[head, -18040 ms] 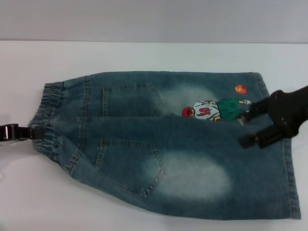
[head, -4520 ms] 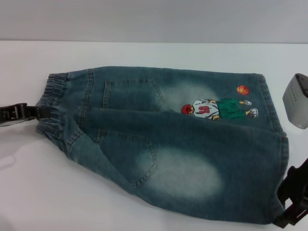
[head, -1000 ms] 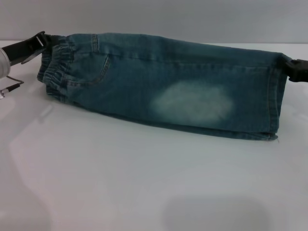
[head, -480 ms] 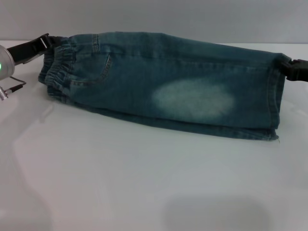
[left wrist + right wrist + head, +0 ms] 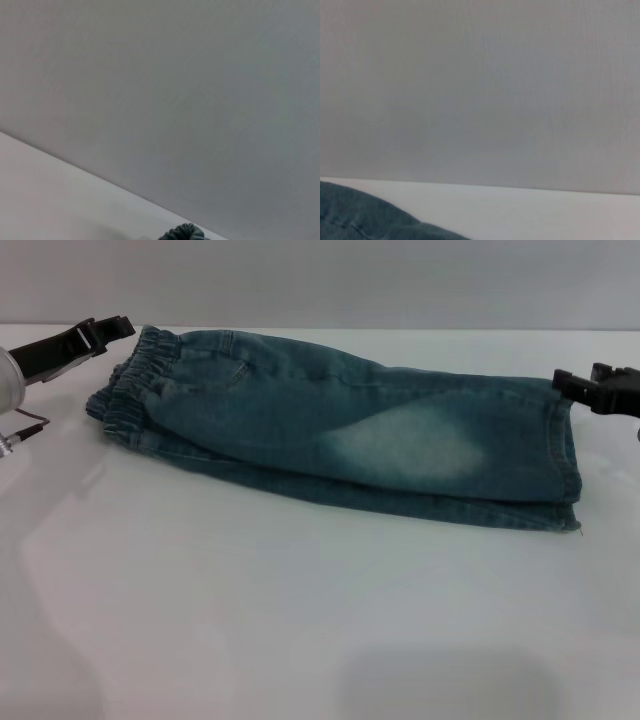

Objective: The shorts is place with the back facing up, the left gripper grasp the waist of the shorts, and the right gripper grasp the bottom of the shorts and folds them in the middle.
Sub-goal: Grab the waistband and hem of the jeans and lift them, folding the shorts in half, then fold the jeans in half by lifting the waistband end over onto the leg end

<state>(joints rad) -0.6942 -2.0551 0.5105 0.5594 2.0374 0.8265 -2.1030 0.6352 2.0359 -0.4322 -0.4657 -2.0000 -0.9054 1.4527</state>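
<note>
Shorts (image 5: 340,435): folded lengthwise, lying flat on the white worktop (image 5: 300,620), pale faded patch on top.
Waist of the shorts (image 5: 140,375): ruched band at the 9 o'clock end.
Bottom of the shorts (image 5: 568,465): stitched hems at the 3 o'clock end.
Left gripper (image 5: 120,328): just beside the waist, jaws apparently spread, apart from the denim.
Right gripper (image 5: 572,382): at the hem's far corner, jaws spread; contact hard to judge.

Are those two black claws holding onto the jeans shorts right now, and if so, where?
Probably not. The left gripper sits open just off the waist; the right gripper appears open beside the leg hems. The folded shorts rest on the table.
</note>
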